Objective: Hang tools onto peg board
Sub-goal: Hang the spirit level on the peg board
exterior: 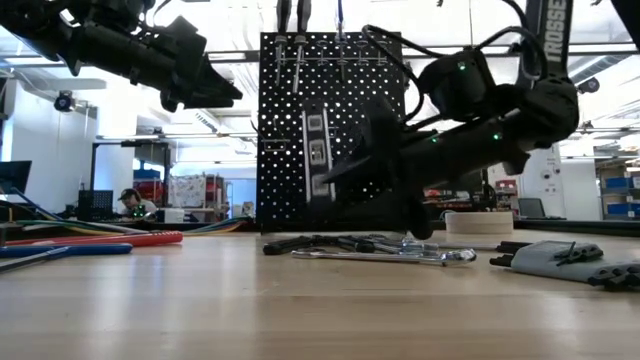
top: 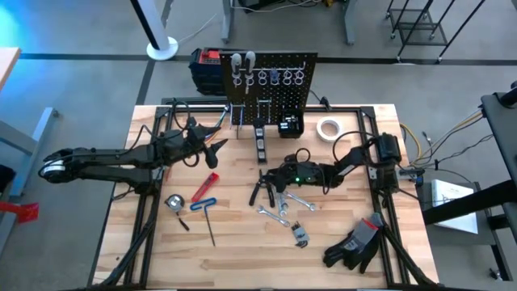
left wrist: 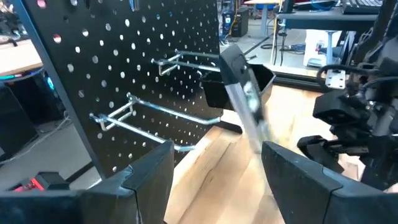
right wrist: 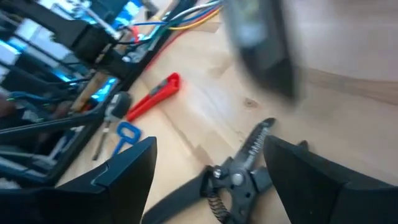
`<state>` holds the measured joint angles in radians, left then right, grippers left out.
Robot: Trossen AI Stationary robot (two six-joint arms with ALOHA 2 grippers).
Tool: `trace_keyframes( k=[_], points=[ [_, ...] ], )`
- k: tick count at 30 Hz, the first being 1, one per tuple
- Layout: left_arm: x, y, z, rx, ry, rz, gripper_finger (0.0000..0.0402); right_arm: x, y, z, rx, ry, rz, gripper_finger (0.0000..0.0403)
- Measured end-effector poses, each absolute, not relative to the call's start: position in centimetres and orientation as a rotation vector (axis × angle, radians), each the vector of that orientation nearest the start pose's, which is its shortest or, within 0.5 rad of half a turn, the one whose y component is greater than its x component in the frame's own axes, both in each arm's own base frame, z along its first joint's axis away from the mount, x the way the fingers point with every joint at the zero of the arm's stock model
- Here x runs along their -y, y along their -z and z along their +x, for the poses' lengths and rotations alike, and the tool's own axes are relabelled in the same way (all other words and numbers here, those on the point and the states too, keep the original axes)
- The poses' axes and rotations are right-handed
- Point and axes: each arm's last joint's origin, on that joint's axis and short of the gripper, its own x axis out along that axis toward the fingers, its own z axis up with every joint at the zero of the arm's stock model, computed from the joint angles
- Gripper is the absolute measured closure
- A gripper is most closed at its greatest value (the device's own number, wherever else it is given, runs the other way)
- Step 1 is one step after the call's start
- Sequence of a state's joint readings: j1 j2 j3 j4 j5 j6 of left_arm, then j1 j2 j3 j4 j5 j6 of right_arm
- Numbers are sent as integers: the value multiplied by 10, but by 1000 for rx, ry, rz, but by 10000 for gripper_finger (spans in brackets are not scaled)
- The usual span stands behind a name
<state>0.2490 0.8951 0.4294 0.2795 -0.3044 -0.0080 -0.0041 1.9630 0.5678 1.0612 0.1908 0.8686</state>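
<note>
The peg board stands upright at the far edge of the worktop. Several tools hang from the row of ring hooks along its top, and a small black bin sits at its lower right. A small level hangs upright on the front of the board.

The left end effector hovers above the worktop near the board's lower left corner. Its fingers are spread apart and grasp nothing; the left wrist view shows the board's long wire hooks and the level ahead of them.

The right end effector is lowered close to the worktop at centre, directly over the black pliers. Its fingers are released, one on each side of the pliers, which lie flat on the wood. Whether the fingers touch the pliers cannot be determined.

Silver wrenches lie just beside the pliers. A red-handled tool, a blue-handled tool and a tape measure lie left of centre, well apart from the right end effector. A white tape roll rests near the bin, and black gloves lie at the near right corner. A red-and-black box stands behind the board.
</note>
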Motion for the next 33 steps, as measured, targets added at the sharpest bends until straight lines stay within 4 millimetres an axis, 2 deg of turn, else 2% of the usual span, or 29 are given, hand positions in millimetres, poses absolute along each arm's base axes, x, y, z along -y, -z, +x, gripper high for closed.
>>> trace_keyframes(
  k=[7, 13, 16, 21, 23, 25, 28, 33],
  points=[
    [-55, -235, 187, -188, -541, -8, 171, -5, -89, 307, -248, 326, 734, 130],
    [-55, -235, 187, -191, -541, -7, 171, -8, -124, 320, -159, 296, 444, 163],
    [-55, -235, 187, -190, -539, -8, 171, -2, -140, 331, -210, 319, 274, 213],
    [-53, -234, 187, -195, -531, -23, 171, 6, -156, 343, -326, 465, -38, 355],
    [-53, -234, 187, -195, -531, -28, 171, 8, -160, 347, -338, 540, -181, 389],
    [-53, -234, 187, -194, -529, -28, 171, 11, -166, 350, -346, 636, -311, 390],
    [-53, -234, 187, -193, -529, -28, 171, 15, -172, 356, -395, 657, -485, 399],
    [-53, -235, 187, -185, -530, -29, 171, 23, -176, 364, -381, 664, -615, 402]
  ],
)
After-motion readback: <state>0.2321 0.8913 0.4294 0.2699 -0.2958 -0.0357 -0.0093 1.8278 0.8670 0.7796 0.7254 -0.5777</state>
